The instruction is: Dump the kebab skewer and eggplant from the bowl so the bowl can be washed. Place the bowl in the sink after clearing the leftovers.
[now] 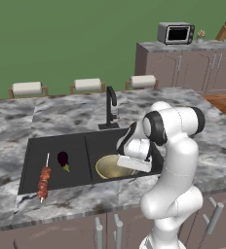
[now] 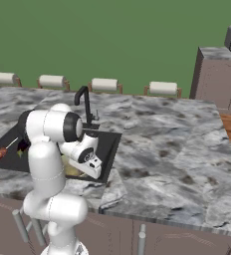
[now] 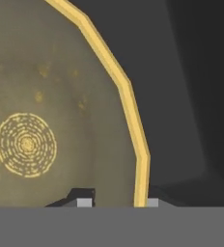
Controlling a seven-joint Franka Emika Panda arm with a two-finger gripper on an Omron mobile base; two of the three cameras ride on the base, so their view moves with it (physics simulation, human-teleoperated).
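One hand open around one bowl rim, one skewer, one eggplant, sink.

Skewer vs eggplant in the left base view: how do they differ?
The kebab skewer is long, thin and reddish-brown; the eggplant is short, oval and near-black. The skewer's end reaches the sink's front edge at the counter; the eggplant lies farther back. Both are out of the bowl, in the sink's left basin.

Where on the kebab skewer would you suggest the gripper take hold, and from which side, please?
Probably across the meat chunks of the kebab skewer, coming from above: it lies propped on the front edge of the sink, and its bare stick is thin.
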